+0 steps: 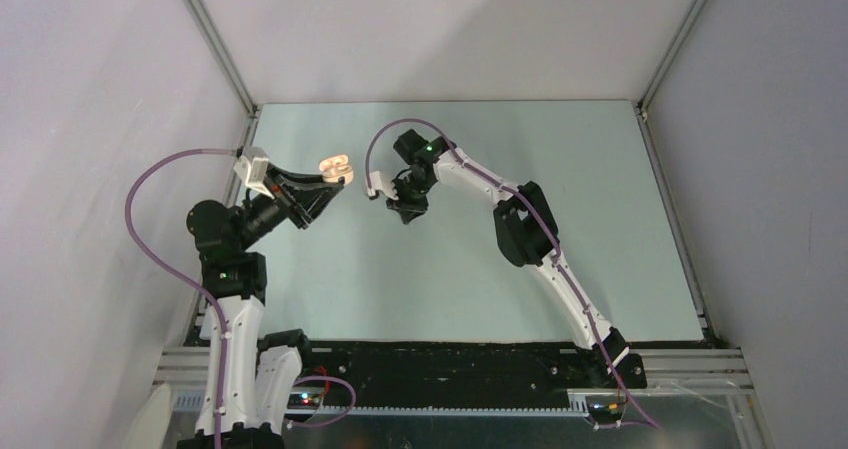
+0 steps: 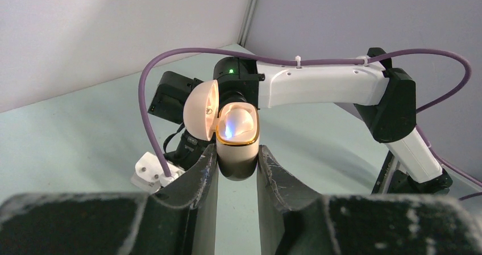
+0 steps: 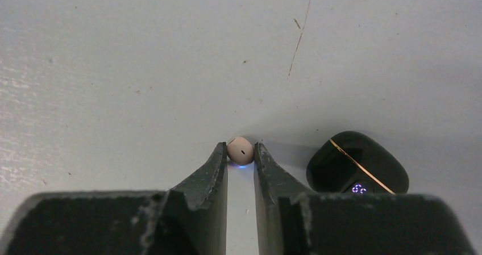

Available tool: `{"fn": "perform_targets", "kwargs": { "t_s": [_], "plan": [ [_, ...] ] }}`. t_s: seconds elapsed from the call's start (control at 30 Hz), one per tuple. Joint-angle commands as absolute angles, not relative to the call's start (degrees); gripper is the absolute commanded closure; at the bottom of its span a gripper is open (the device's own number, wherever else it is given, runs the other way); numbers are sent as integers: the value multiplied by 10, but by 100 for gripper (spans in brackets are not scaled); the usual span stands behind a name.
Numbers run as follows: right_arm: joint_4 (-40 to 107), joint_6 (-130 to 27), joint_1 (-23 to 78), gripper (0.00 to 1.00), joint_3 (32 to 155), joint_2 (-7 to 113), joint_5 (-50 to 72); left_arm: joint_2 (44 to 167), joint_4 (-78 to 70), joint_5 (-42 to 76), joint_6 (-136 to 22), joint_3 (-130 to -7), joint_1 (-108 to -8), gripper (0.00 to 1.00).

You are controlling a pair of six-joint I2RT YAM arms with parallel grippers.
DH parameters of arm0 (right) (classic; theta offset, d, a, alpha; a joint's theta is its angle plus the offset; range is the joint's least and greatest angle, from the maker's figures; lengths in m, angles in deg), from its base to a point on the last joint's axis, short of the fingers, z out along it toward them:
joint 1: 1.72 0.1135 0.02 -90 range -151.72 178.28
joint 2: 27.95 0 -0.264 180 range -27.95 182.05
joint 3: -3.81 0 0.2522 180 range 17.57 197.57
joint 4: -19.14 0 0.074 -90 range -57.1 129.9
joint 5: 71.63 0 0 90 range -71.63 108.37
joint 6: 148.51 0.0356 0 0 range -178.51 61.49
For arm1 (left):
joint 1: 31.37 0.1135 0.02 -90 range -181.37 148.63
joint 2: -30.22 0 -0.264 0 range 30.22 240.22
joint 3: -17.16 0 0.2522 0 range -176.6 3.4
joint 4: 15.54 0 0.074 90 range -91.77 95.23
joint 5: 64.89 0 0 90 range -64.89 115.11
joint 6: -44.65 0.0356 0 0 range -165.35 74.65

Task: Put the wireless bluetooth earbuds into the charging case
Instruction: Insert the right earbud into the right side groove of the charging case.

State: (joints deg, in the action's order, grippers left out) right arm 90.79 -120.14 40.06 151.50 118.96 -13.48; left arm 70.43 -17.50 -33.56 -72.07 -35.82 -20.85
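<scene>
Your left fingers (image 2: 206,172) are pinching the cream charging case (image 2: 237,153) by its lower body, one finger on each side. The case is upright and lifted off the bench (image 1: 450,299), over the far left-centre. Its lid (image 2: 202,116) is swung open to the left, and a blue glow shows inside the gold-rimmed opening.

Your right arm reaches in from the right. Your right fingers (image 3: 219,172) point down at the bench, just to the right of the raised case. They are nearly pressed together and pinch a pale cream earbud (image 3: 240,150) between their tips. The earbud is low at the bench surface, with a small blue light under it.

In the right wrist view, a closed black case (image 3: 358,164) with a thin gold line lies on the bench. It is near the earbud on its right side and not touching it.
</scene>
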Motion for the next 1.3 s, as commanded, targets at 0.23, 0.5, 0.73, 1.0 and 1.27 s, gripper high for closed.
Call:
{"fn": "perform_targets", "kwargs": {
  "t_s": [0.23, 0.5, 0.73, 1.0, 1.27],
  "plan": [
    [793, -1148, 392, 100, 1380, 1038, -133, 739, -228, -332, -703, -354, -207, 100],
    [542, -1066, 389, 100, 1103, 717, -74, 845, -362, -313, -732, -376, -240, 100],
    [215, -1062, 444, 100, 944, 525, 57, 885, -490, -305, -795, -374, -287, 100],
    [98, -1099, 534, 100, 942, 524, 145, 833, -514, -281, -773, -338, -337, 100],
    [31, -1132, 584, 100, 942, 544, 184, 785, -514, -250, -803, -310, -344, 100]
  ]
}}
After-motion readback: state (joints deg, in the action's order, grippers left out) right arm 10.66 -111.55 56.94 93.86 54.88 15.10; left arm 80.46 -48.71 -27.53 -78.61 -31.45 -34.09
